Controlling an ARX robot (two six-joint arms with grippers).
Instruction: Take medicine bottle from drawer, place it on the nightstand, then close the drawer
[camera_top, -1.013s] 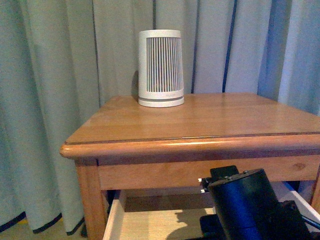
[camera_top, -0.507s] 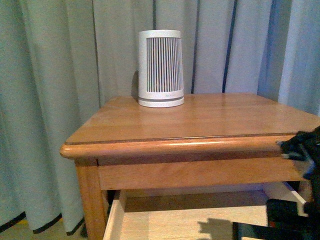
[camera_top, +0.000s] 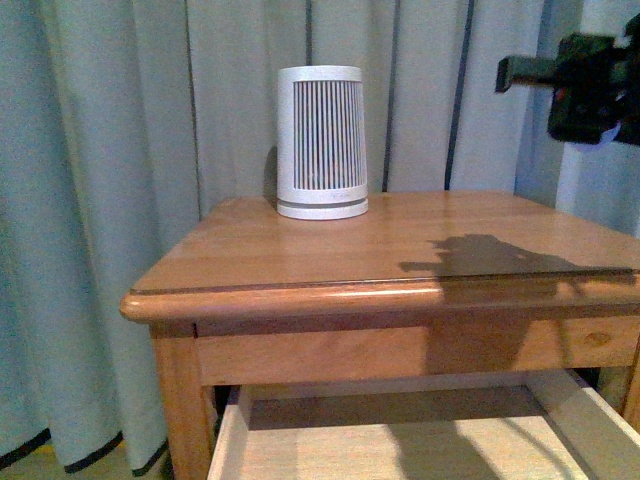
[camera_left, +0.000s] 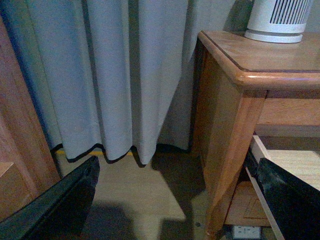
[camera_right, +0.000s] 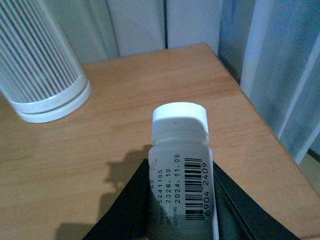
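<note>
Right fingers (camera_right: 125, 205) now high above nightstand (camera_top: 300, 250), medicine bottle (camera_right: 181, 170) tight between them.

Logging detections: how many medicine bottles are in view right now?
1. The medicine bottle is clamped in the right hand, held in the air over the nightstand. The open drawer shows only partly, so another could be hidden there.

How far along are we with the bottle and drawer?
Done: the medicine bottle is out of the drawer, gripped by the right end effector. In hand: it hangs above the nightstand top, not yet set down. Left: lower it, release, then push the open drawer shut.
</note>
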